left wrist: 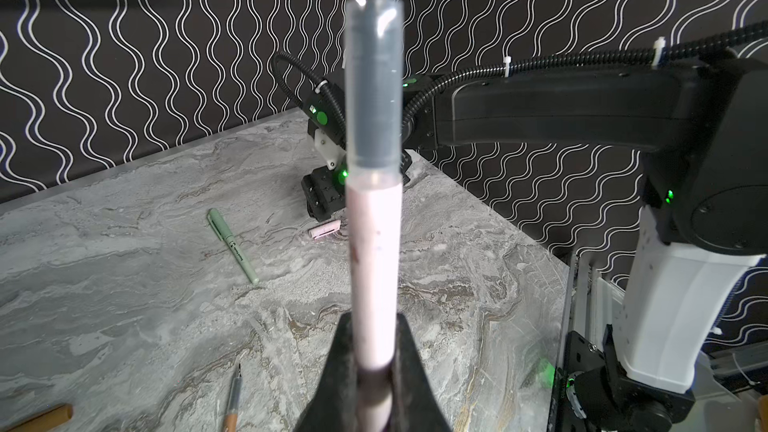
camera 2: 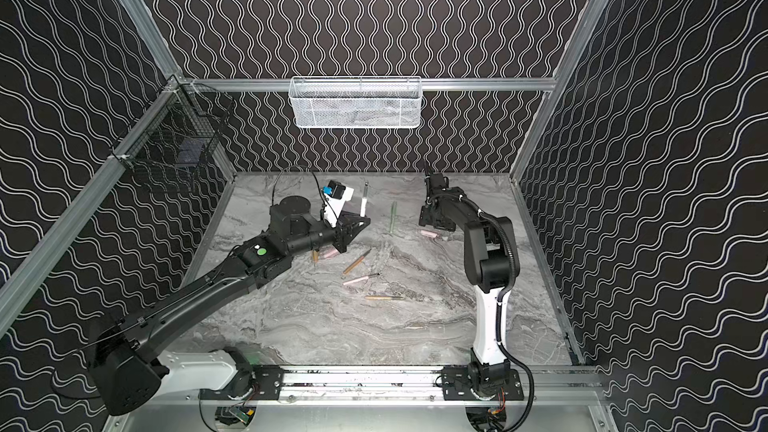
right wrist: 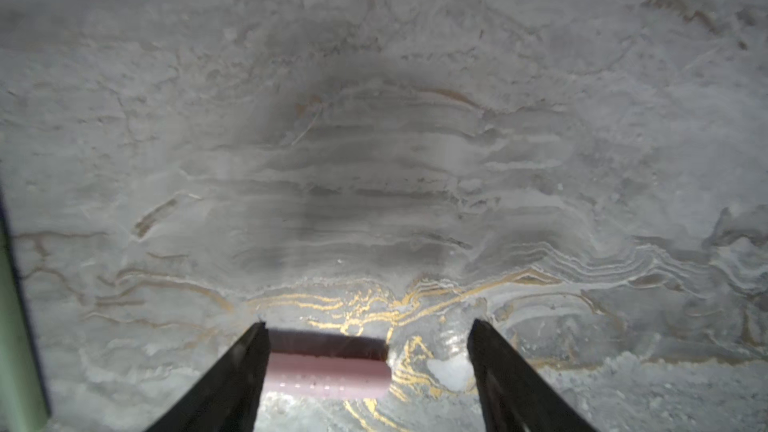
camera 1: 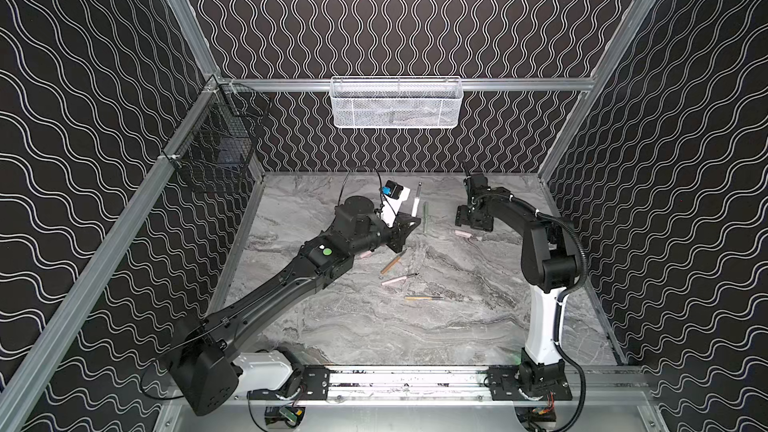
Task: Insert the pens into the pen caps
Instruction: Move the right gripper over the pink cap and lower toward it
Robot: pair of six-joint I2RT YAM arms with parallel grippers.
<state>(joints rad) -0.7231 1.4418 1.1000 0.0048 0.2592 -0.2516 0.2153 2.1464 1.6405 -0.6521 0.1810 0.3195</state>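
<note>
Left tool (left wrist: 375,320) pinches pink pen (left wrist: 376,251) by barrel, held aloft above worktop (left wrist: 124,284). Right tool (right wrist: 369,324) spread astride pink pen cap (right wrist: 328,371) lying on worktop. Cap likely light, stiff, slick, prone to roll; best gripped across mid-body.

The pink pen (left wrist: 374,263) is a little blurry in the left wrist view, far end cut off. One pink cap (right wrist: 328,374) sits partly behind a right gripper (right wrist: 368,324) finger (right wrist: 232,376). Mid-frame in a top view, another pink cap (camera 1: 365,256) hides under the left arm (camera 1: 291,280).
</note>
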